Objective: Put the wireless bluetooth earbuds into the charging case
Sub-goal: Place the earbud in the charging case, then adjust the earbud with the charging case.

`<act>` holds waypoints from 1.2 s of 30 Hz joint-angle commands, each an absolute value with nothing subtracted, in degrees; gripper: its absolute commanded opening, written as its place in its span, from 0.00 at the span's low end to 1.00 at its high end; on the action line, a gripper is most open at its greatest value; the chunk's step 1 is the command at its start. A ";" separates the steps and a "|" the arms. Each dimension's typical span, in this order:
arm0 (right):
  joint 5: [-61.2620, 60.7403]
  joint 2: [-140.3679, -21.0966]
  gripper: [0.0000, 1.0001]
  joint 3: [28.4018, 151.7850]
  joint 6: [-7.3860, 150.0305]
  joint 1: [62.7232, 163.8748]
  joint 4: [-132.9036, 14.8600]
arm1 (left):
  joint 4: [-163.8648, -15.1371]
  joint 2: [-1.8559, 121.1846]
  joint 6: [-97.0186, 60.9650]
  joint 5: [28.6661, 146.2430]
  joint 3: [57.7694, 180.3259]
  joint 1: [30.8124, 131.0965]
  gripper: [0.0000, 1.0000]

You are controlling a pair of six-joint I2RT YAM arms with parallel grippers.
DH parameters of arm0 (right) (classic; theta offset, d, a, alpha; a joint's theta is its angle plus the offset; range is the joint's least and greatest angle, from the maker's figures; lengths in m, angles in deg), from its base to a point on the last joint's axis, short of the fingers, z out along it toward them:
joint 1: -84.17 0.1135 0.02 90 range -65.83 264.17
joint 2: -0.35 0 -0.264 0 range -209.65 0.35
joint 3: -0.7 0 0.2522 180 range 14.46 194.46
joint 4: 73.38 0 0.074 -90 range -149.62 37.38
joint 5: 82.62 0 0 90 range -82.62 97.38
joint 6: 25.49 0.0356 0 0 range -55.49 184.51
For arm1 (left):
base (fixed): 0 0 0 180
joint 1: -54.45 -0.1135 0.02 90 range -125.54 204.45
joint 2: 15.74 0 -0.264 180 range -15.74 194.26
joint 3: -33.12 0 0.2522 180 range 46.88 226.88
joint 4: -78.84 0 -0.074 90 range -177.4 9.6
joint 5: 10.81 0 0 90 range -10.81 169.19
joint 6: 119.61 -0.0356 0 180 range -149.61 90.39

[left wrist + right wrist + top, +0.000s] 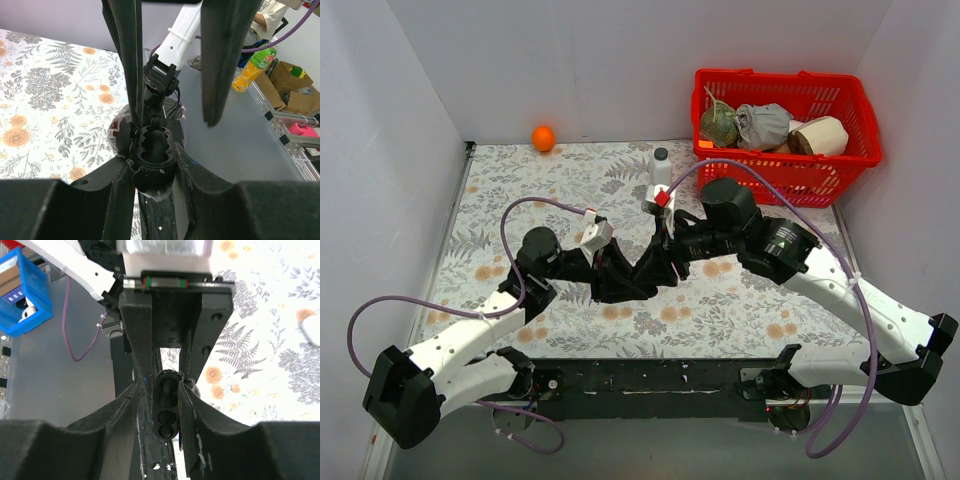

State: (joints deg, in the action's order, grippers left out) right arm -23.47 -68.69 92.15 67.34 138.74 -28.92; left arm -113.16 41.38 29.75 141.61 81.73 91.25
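Observation:
My left gripper (152,167) is shut on a black charging case (150,172), held open side up above the floral table. One glossy black earbud (158,136) lies in one of its slots; the right wrist view shows that earbud (167,384) in the far slot and the near slot (167,421) dark. My right gripper (166,412) hangs just over the case (159,431), jaws open and holding nothing. Its long black fingers (127,60) stand apart on either side of the case. In the top view both grippers (632,270) meet mid-table and hide the case.
A red basket (785,120) of odds and ends sits at the back right. Near the back centre stands a small white bottle (660,168), and an orange ball (543,137) lies by the back wall. White walls close in the table (520,180) on three sides.

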 commanded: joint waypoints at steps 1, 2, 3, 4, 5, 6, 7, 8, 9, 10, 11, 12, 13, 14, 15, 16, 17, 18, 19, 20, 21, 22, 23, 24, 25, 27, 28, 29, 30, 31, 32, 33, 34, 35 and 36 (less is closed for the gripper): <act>-18.82 -66.98 0.48 98.38 67.06 138.67 -28.68 | -115.08 39.02 29.19 141.51 80.63 91.10 0.00; -17.42 -66.63 0.49 98.74 67.14 138.58 -28.77 | -115.17 38.93 29.28 141.42 80.37 91.11 0.00; -17.14 -66.54 0.51 99.01 67.23 138.32 -28.94 | -115.43 38.93 29.45 141.33 80.19 91.02 0.00; -16.97 -66.45 0.51 99.36 67.49 137.62 -28.94 | -115.96 38.75 29.63 141.42 80.10 91.02 0.00; -16.44 -66.36 0.52 99.45 67.67 137.44 -29.12 | -116.14 38.75 29.81 141.33 79.93 91.02 0.00; -15.83 -66.10 0.52 99.36 68.11 137.09 -29.64 | -116.31 38.58 29.89 141.25 79.75 91.02 0.00; -14.60 -65.75 0.52 98.40 68.46 136.91 -30.08 | -116.40 38.40 29.90 141.16 79.75 91.10 0.00; -11.37 -64.53 0.52 97.70 68.81 136.91 -30.69 | -116.31 38.22 29.90 140.46 79.66 91.02 0.00; -9.77 -64.08 0.51 97.17 68.90 136.91 -30.88 | -116.40 37.88 29.90 140.02 79.40 91.02 0.00; -8.37 -63.90 0.51 96.73 68.90 136.91 -30.62 | -116.49 37.26 29.81 139.49 79.22 91.02 0.00; -5.74 -63.46 0.51 95.94 68.82 136.91 -30.44 | -116.49 37.00 29.72 138.96 78.96 91.02 0.00; -5.19 -63.29 0.50 95.41 68.64 136.91 -30.35 | -116.58 36.56 29.63 137.65 78.61 91.02 0.00; -4.84 -63.28 0.50 94.97 68.55 136.91 -30.00 | -116.66 36.29 29.46 137.03 78.43 91.02 0.00; -5.10 -63.28 0.50 94.45 68.46 136.91 -29.82 | -116.58 35.77 29.28 136.24 78.43 91.02 0.00; -5.54 -63.37 0.51 94.18 68.29 136.99 -29.74 | -116.49 35.59 28.93 135.19 78.34 91.02 0.00; -6.06 -63.55 0.51 94.09 68.29 136.99 -29.65 | -116.14 35.50 28.75 134.66 78.34 91.02 0.00; -6.76 -63.72 0.51 94.09 68.29 136.99 -29.56 | -116.05 35.41 28.58 134.39 78.43 91.02 0.00; -7.03 -63.72 0.52 93.74 68.20 137.17 -29.82 | -115.88 35.50 28.23 134.13 78.52 91.02 0.00; -7.21 -63.72 0.53 93.74 68.20 137.26 -29.91 | -115.35 35.59 28.14 133.34 78.87 91.10 0.00; -6.95 -63.64 0.58 93.65 68.29 137.26 -30.26 | -115.26 35.67 27.96 133.16 78.87 91.02 0.00; -6.77 -63.64 0.60 93.47 68.29 137.35 -30.26 | -115.08 35.94 27.87 132.98 78.96 91.02 0.00; -6.25 -63.72 0.72 93.39 68.37 137.43 -30.17 | -114.91 36.02 27.79 132.03 79.22 91.02 0.00; -6.16 -63.72 0.78 93.12 68.46 137.52 -30.61 | -114.91 36.11 27.79 131.93 79.31 91.10 0.00; -6.16 -63.72 0.80 92.77 68.38 137.52 -30.70 | -114.82 36.37 27.70 131.84 79.40 91.11 0.00; -6.07 -63.81 0.82 92.68 68.55 137.52 -30.88 | -114.82 36.38 27.70 131.49 79.48 91.02 0.00; -6.07 -63.72 0.88 92.33 68.73 137.61 -31.49 | -114.91 36.55 27.70 131.23 79.49 91.02 0.00; -6.24 -63.90 0.90 92.33 68.81 137.70 -31.49 | -114.82 36.73 27.70 130.96 79.49 91.02 0.00; -6.42 -63.99 0.93 92.33 68.73 137.70 -31.41 | -114.82 36.73 27.70 130.96 79.49 91.02 0.00; -6.51 -64.16 0.94 92.24 68.73 137.78 -31.40 | -114.82 36.82 27.70 130.96 79.49 91.10 0.00; -6.85 -64.42 0.94 91.89 68.73 137.87 -31.49 | -114.91 36.82 27.70 130.96 79.40 91.02 0.00; -6.95 -64.60 0.95 91.80 68.73 137.96 -31.49 | -114.91 36.82 27.70 130.87 79.40 91.02 0.00; -6.86 -64.60 0.96 91.54 68.81 138.05 -31.58 | -114.91 36.82 27.70 130.87 79.49 91.10 0.00; -6.68 -64.60 0.96 91.19 68.73 138.14 -31.67 | -114.91 36.73 27.70 130.87 79.40 91.11 0.00; -6.68 -64.69 0.96 91.10 68.81 138.14 -31.75 | -114.99 36.73 27.70 130.87 79.40 91.02 0.00; -6.60 -64.69 0.96 90.93 68.81 138.14 -31.84 | -115.08 36.73 27.70 130.87 79.49 91.02 0.00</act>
